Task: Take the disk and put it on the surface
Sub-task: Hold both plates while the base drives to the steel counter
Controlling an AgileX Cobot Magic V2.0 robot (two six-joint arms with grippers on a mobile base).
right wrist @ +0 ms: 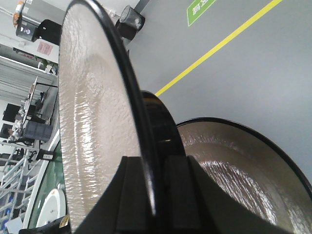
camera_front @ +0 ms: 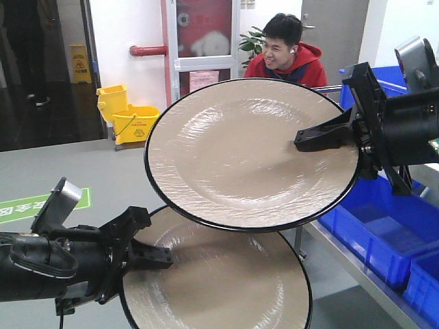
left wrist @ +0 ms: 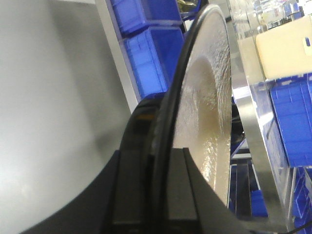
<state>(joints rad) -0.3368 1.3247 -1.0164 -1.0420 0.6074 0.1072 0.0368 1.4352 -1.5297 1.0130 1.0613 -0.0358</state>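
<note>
I hold two beige disks with black rims, both in the air. The upper disk (camera_front: 240,151) is tilted toward the front camera, and my right gripper (camera_front: 305,140) is shut on its right rim. The lower disk (camera_front: 226,281) lies flatter below it, with my left gripper (camera_front: 161,255) shut on its left rim. In the left wrist view the disk (left wrist: 204,97) stands edge-on between the shut fingers of the left gripper (left wrist: 158,190). The right wrist view shows the right gripper (right wrist: 153,190) clamping its disk (right wrist: 92,122), with the other disk (right wrist: 234,161) behind. A dark glossy surface is in view at the back left.
Blue bins (camera_front: 377,233) on a metal rack stand at the right. A person in red (camera_front: 288,55) sits behind the disks. A yellow mop bucket (camera_front: 130,120) is at the back left. A green conveyor belt with a white rim (right wrist: 48,204) shows low in the right wrist view.
</note>
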